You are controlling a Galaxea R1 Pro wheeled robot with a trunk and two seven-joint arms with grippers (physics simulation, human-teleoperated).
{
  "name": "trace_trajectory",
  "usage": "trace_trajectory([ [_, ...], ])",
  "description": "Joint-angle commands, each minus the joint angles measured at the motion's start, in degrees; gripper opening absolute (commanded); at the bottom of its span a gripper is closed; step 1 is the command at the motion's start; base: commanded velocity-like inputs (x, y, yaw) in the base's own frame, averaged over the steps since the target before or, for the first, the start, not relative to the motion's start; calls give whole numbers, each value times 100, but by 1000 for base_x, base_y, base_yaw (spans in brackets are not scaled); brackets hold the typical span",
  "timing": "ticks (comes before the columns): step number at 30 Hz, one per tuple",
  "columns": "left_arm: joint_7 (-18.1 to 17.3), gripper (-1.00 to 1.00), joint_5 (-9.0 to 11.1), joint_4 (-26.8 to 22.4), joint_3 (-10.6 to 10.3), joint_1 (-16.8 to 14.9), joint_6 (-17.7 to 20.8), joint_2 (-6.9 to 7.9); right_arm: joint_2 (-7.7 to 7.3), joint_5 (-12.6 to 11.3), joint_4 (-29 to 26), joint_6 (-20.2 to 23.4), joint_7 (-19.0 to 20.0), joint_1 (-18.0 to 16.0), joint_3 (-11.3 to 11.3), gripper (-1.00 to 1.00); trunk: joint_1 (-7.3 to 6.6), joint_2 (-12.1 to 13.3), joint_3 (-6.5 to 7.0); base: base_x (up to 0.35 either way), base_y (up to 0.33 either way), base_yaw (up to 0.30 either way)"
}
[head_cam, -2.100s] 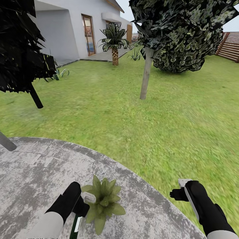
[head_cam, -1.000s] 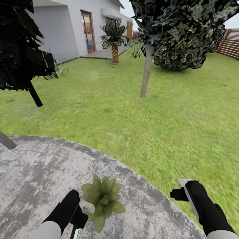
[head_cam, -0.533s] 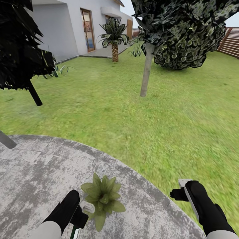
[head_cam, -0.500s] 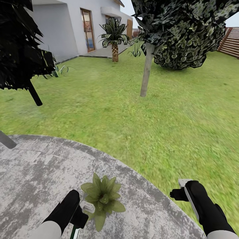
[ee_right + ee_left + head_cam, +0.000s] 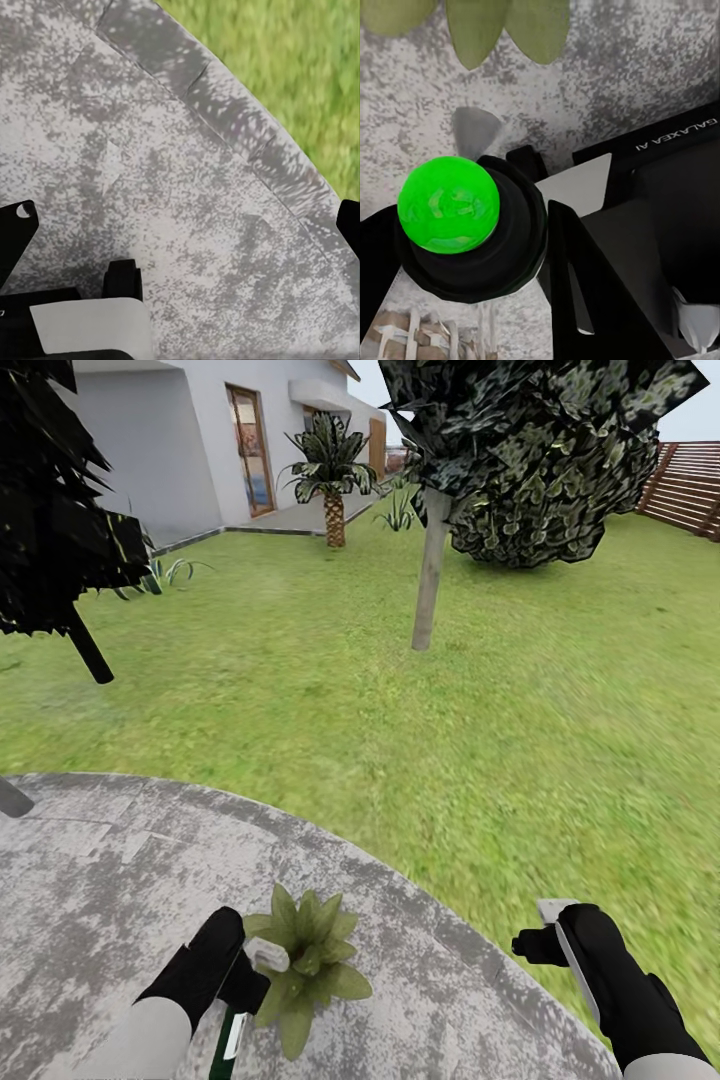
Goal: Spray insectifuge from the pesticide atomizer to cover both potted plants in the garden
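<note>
A potted plant (image 5: 305, 965), a rosette of pointed green leaves, stands on the round grey patio (image 5: 110, 880); its pot is hidden under the leaves. Just to its left, my left gripper (image 5: 248, 978) is shut on the pesticide atomizer (image 5: 231, 1042), whose dark green body and white label hang below the fingers. In the left wrist view, the atomizer's black top (image 5: 472, 251) carries a bright green ball (image 5: 450, 204), with plant leaves (image 5: 480, 30) close ahead. My right gripper (image 5: 540, 932) hovers open over the patio's edge, fingers spread (image 5: 184, 217). The second potted plant is out of view.
Lawn (image 5: 520, 700) stretches beyond the patio. A thin tree trunk (image 5: 430, 575) stands ahead, with a dark bush (image 5: 530, 510) behind it. A palm (image 5: 333, 470) and white house (image 5: 170, 450) lie far left, and a slatted fence (image 5: 690, 485) far right. A grey pole (image 5: 12, 800) crosses the patio's left edge.
The head view has shifted slightly, sliding the scene left. My left gripper with the atomizer has come up a little beside the plant. The right arm holds its place.
</note>
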Motion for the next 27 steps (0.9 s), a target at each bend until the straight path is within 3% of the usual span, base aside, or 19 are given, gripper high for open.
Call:
trace_trajectory([
  [1, -54, -100, -62, -7, 31, 14, 15, -4, 0, 60, -6, 20, 58, -3, -1, 100, 0, -3, -5, 0, 0, 0],
  [10, -62, -100, -61, 0, 56, 336, 12, 21, 5, 60, -1, 20, 58, -3, 3, 100, 0, -3, -5, 0, 0, 0],
  [21, -63, -100, -60, 17, 84, 590, 12, 306, 5, 60, 3, 19, 58, -3, 3, 100, 0, -3, -5, 0, 0, 0],
  [27, -66, -100, -60, 25, 90, 628, 12, 327, 4, 54, 3, 19, 58, -3, 3, 100, 0, -3, -19, 0, 0, 75],
])
